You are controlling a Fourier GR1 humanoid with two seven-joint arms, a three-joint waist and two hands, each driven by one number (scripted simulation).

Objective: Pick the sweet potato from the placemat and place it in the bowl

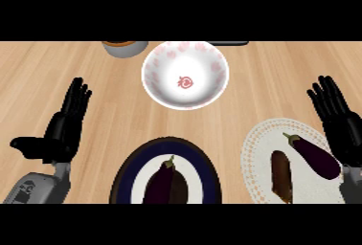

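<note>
- Sweet potato (281, 175) on the placemat (263, 139) looks stiff and smooth, so we'd grab its middle.
- Both robot hands, left (65, 125) and right (338, 119), sit open, holding nothing.
- Bowl (185, 75) waits.

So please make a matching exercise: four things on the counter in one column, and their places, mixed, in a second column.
Things:
1. bowl
2. sweet potato
3. left hand
4. plate

Places:
A. on the placemat, beside an eggplant
B. open, at the view's left edge
C. top centre of the counter
D. bottom centre, with another eggplant on it

Pairs: 1-C, 2-A, 3-B, 4-D
</note>
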